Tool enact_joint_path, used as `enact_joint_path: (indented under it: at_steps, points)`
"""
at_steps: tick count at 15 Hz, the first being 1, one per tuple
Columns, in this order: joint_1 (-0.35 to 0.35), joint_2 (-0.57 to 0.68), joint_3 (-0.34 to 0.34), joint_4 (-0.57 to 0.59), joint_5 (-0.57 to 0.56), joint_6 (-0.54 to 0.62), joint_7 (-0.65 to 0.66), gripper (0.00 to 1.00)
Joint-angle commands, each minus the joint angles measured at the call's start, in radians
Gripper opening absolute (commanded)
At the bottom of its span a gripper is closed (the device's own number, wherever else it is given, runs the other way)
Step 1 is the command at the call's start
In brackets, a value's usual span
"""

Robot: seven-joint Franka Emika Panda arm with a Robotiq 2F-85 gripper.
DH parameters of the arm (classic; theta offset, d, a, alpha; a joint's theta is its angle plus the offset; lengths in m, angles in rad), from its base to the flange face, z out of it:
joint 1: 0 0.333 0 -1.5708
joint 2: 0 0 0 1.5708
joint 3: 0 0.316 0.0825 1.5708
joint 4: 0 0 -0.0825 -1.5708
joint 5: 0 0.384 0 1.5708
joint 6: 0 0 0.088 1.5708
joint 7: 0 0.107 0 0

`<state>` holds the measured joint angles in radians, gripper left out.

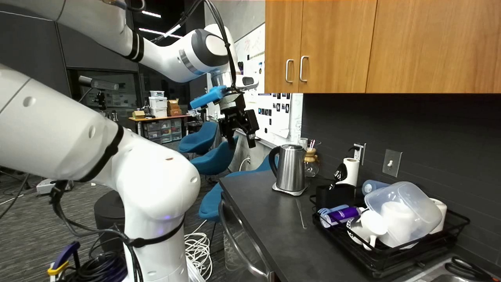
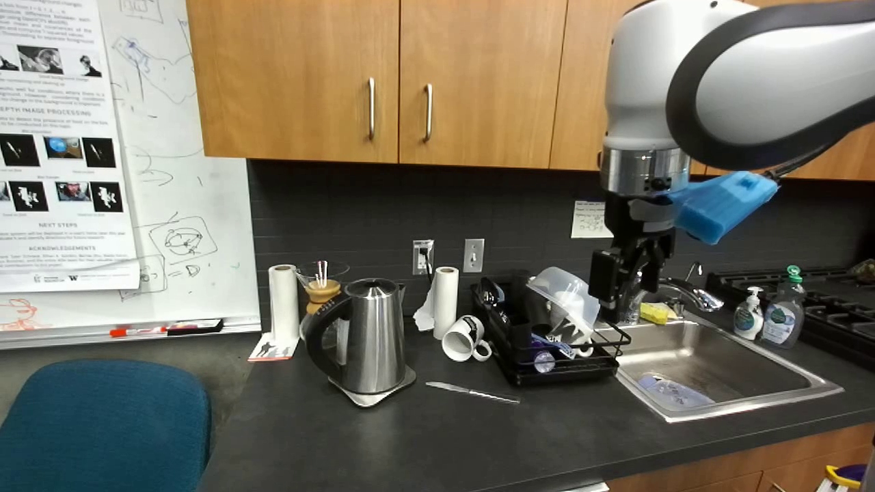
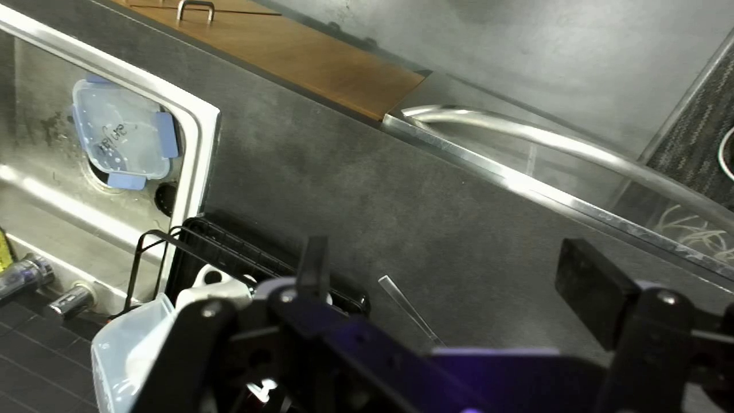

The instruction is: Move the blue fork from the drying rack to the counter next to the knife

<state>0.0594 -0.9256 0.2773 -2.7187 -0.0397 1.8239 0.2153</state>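
Note:
My gripper (image 1: 241, 141) hangs high above the counter (image 2: 410, 451) and stands open; in the wrist view nothing is between its wide-apart fingers (image 3: 596, 292). The black drying rack (image 2: 564, 374) sits on the counter, loaded with dishes. At its near end lies the light blue fork (image 1: 332, 209), beside a purple-labelled bottle (image 1: 343, 214). That fork (image 2: 557, 346) is small and partly covered in an exterior view, and does not show in the wrist view. A silver knife (image 2: 472, 392) lies flat on the counter between rack and kettle; its handle (image 3: 404, 301) shows in the wrist view.
A steel kettle (image 2: 372, 335) stands beyond the knife. A clear plastic tub (image 1: 407, 207) and white cups rise out of the rack. One mug (image 2: 465, 338) lies beside it. A sink (image 2: 724, 403) adjoins the rack, and wooden cabinets (image 1: 332, 47) overhang the counter.

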Motion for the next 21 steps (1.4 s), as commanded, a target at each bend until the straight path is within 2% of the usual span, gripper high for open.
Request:
enact_joint_path:
  at_steps: [1,11,17,21]
  points:
    - [0.018,0.005,-0.014,0.002,-0.012,-0.002,0.012,1.0]
    - [0.018,0.005,-0.014,0.002,-0.012,-0.002,0.012,1.0]
    - [0.018,0.059,0.006,0.013,-0.015,0.115,0.026,1.0]
    - [0.011,0.147,0.031,0.023,-0.027,0.196,0.037,1.0]
